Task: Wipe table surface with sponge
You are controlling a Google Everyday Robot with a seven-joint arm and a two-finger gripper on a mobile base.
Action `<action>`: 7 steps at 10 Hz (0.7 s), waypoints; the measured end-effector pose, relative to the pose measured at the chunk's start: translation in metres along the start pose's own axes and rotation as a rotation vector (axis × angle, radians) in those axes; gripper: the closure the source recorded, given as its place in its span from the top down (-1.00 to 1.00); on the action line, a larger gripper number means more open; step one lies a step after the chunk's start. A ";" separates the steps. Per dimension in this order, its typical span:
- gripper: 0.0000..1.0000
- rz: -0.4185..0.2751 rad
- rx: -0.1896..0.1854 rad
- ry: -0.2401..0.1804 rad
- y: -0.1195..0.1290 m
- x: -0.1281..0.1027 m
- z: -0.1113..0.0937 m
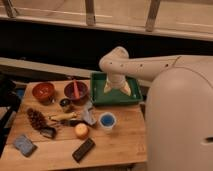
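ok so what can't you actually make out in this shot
1. Camera view: the hand hangs over the green tray; the hand and the arm hide part of the tray's floor.
2. Camera view: the table surface has its right edge hidden behind the robot's white body.
3. Camera view: the small dark items between the sponge and the round orange object are too small and dim to identify.

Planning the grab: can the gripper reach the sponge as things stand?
Probably, from above: the sponge lies uncovered at a corner of the table surface, but the gripper hangs over the green tray, clutter between.
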 end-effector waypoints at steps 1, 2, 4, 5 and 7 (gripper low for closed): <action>0.60 -0.051 -0.018 -0.024 0.020 -0.001 -0.011; 0.60 -0.120 -0.044 -0.049 0.044 0.001 -0.025; 0.60 -0.314 -0.126 -0.092 0.098 0.015 -0.059; 0.60 -0.362 -0.146 -0.104 0.109 0.020 -0.067; 0.60 -0.387 -0.157 -0.107 0.116 0.023 -0.070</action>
